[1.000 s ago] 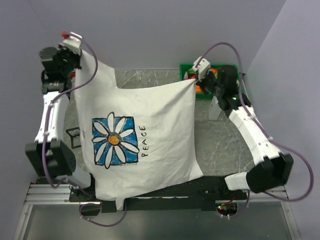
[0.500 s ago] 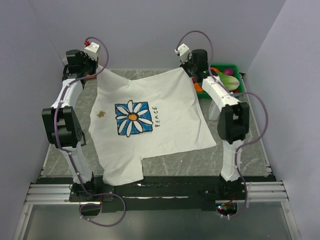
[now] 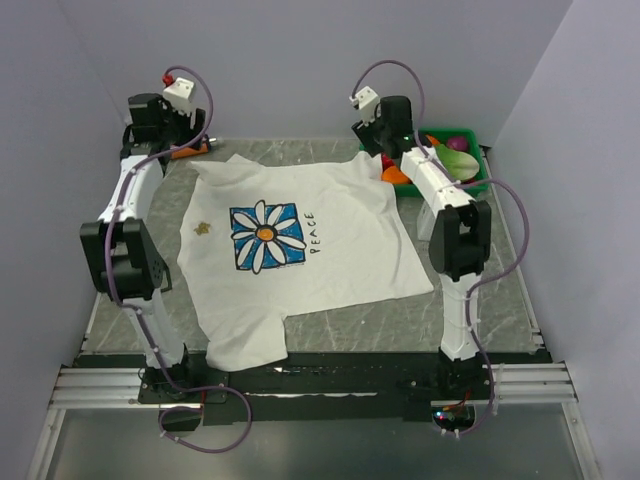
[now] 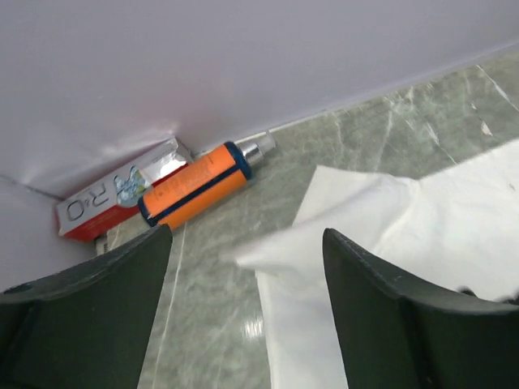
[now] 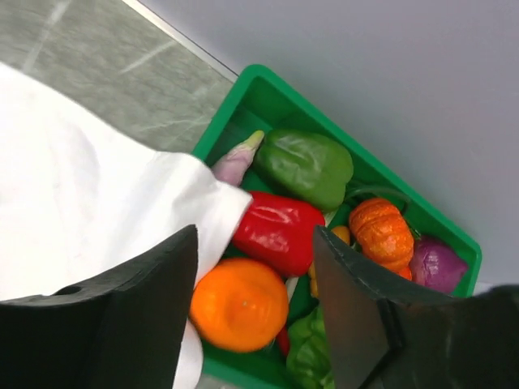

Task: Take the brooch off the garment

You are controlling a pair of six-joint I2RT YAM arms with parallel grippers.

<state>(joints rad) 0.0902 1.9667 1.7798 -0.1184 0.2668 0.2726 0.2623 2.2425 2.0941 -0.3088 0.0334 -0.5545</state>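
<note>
The garment (image 3: 340, 270), a white T-shirt with a blue daisy print and "PEACE", lies spread on the marble table. The brooch (image 3: 203, 229), a tiny gold pin, sits on it left of the print. My left gripper (image 3: 172, 138) hovers open over the shirt's far left corner. In the left wrist view the left gripper (image 4: 247, 235) has a blurred, loose fold of the garment (image 4: 422, 235) between its jaws, not pinched. My right gripper (image 3: 382, 150) stands open at the far right corner. The right wrist view shows the right gripper (image 5: 253, 233) with cloth (image 5: 97, 211) beside one finger.
A green bin (image 5: 268, 81) of toy vegetables stands at the back right, holding an orange (image 5: 239, 304), a red pepper (image 5: 280, 231) and a pumpkin (image 5: 381, 231). The shirt's corner drapes over its edge. An orange bottle (image 4: 195, 188) and a toothpaste box (image 4: 113, 198) lie against the back wall, left.
Both grippers have opened and let go of the shirt's far corners. The shirt, held up and stretched before, has dropped flat onto the table.
</note>
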